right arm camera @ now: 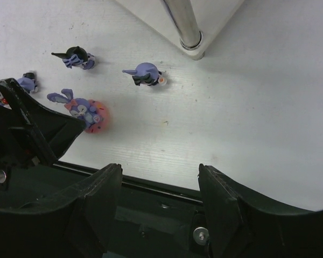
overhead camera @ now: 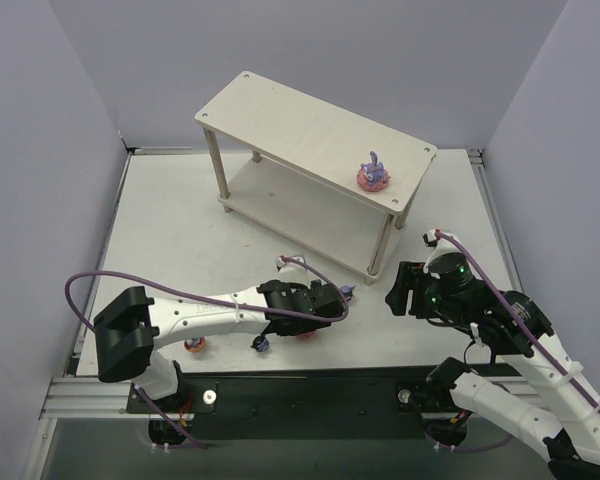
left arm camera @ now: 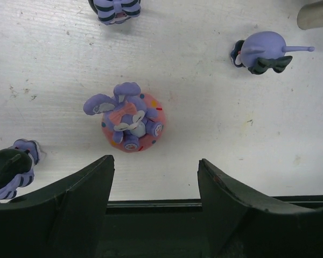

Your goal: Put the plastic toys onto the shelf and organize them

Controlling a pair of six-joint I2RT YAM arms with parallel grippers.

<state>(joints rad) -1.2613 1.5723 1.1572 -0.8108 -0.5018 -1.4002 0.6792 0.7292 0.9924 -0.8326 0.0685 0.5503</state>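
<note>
One rabbit on shelf, left tool spread above tabletop rabbit

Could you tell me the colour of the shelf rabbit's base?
Pink, seen best in the top external view of the rabbit.

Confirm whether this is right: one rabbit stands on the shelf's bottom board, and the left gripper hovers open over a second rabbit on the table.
Not quite. The rabbit stands on the shelf's top board, not the bottom, as the top view shows. The left gripper does hover open over a second rabbit on the table.
</note>
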